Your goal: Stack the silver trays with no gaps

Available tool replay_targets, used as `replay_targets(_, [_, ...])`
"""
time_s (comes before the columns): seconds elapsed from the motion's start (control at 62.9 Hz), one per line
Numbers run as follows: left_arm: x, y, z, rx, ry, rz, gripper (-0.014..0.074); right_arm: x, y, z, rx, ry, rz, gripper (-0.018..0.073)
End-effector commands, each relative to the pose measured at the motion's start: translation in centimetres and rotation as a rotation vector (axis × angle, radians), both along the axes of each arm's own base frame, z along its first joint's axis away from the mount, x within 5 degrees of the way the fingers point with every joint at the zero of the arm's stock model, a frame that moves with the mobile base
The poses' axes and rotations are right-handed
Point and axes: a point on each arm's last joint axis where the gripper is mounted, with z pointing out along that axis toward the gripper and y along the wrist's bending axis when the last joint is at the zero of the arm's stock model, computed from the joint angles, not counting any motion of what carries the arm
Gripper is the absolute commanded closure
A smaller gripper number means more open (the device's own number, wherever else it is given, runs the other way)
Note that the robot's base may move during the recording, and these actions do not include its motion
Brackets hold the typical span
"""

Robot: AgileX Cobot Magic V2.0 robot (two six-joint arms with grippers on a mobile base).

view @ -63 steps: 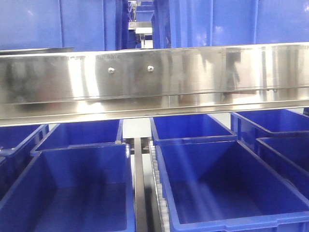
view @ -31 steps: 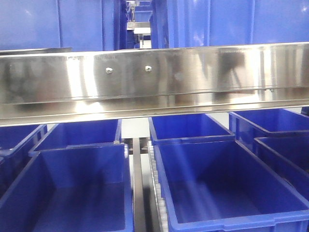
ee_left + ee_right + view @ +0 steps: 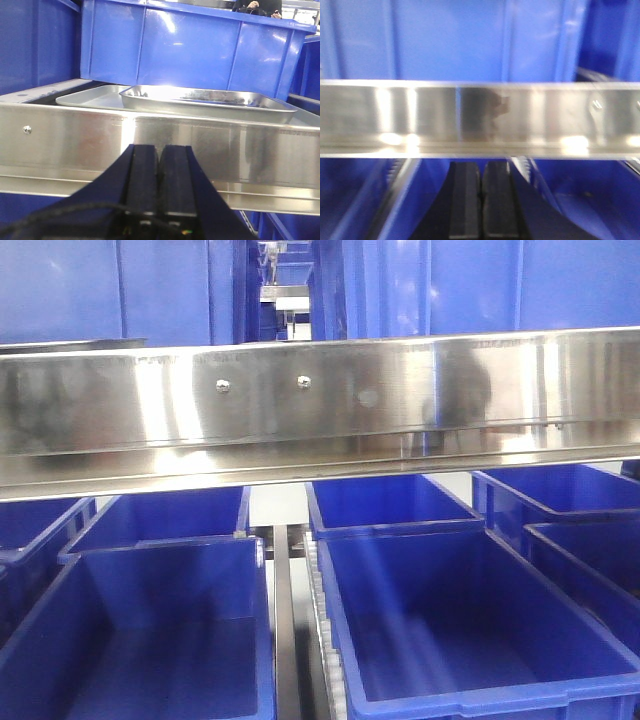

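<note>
Two silver trays show in the left wrist view on the shelf behind the steel rail: a deeper one [image 3: 210,102] in front at right, and a flatter one [image 3: 90,97] behind it at left. My left gripper [image 3: 160,150] is shut with nothing in it, below and in front of the rail, short of the trays. The right gripper [image 3: 481,167] is also shut and empty, sitting just under the rail in its blurred view. A tray's rim shows at the upper left of the front view, above the rail; no tray shows in the right wrist view.
A long steel shelf rail [image 3: 320,405] with two screws spans the front view. Open blue bins [image 3: 470,630] [image 3: 150,640] lie below it, with a narrow track [image 3: 285,620] between them. A large blue bin [image 3: 190,45] stands behind the trays.
The front view has drifted slightly: the rail's screws sit a little further left than a second ago, and the dark reflection on the rail has shifted left.
</note>
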Motion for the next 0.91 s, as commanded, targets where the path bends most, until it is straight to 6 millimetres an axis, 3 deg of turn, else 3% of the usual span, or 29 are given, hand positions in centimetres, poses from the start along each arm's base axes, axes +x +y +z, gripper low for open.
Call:
replay_targets(0.0, [-0.4,0.0,1.1,0.003,-0.126,0.007,0.0645,-0.2,-0.1,0.5,-0.003,-0.113,-0.016,0.0505])
replay_targets(0.08, [-0.4,0.0,1.1,0.003,-0.126,0.007,0.0645,-0.1,-0.1,-0.4,0.002,-0.104,-0.017,0.0505])
replay_targets(0.27, [-0.4,0.0,1.1,0.003,-0.126,0.007,0.0645,-0.1,-0.1,-0.5,0.003,-0.092,-0.016,0.0505])
replay_targets(0.891, [-0.4,0.0,1.1,0.003,-0.126,0.007,0.0645,-0.2,-0.2,0.6,0.025,-0.21,-0.023,0.0505])
